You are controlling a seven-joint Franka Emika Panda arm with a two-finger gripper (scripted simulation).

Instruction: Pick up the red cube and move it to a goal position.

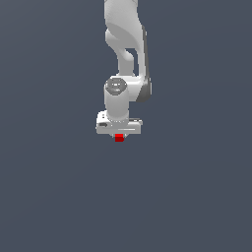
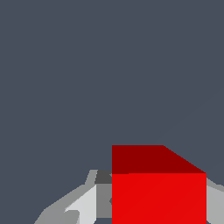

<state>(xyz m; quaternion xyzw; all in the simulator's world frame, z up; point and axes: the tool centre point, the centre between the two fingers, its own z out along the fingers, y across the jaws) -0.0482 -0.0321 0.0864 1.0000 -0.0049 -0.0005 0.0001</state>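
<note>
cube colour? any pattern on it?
Plain bright red, no pattern; one face of the red cube looks darker. Shows best in the wrist view.

The red cube (image 1: 119,138), small, bright and matte, sits squarely between the white jaws, flat faces upright.

In the exterior view the red cube shows plainly just below the gripper (image 1: 119,134) body. The wrist view's edge cuts off the cube's (image 2: 159,197) lower part and both fingers (image 2: 83,205); contact seems likely, not certain.
</note>
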